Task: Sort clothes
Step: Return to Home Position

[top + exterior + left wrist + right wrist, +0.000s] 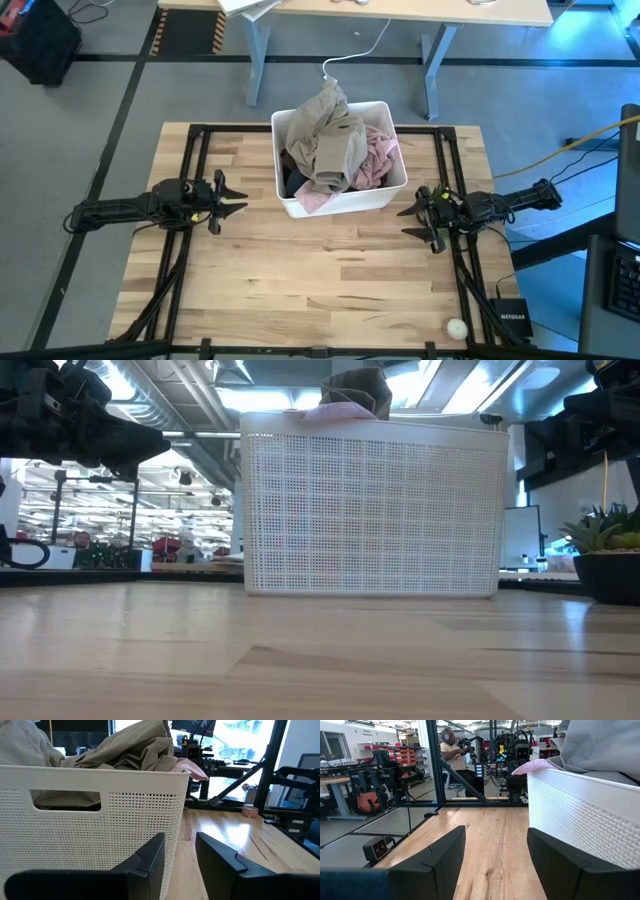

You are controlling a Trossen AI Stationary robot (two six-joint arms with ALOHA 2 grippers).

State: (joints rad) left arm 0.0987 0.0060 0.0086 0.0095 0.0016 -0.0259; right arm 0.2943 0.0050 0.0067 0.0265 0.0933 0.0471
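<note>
A: Where are the clothes (335, 145)?
B: Heaped in the white bin (345, 203), khaki on top, pink beside it.
A: The grippers?
B: Left gripper (236, 197) left of the bin, fingers parted, empty; right gripper (408, 222) right of it, wide, empty.

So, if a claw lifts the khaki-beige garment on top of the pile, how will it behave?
Probably floppy: the khaki-beige garment lies crumpled in soft folds, heaped above the white bin's rim. It would likely drape and hang down when lifted. It may also drag the pink garment beside it, since the two lie tangled together. It looks light for its size.
</note>
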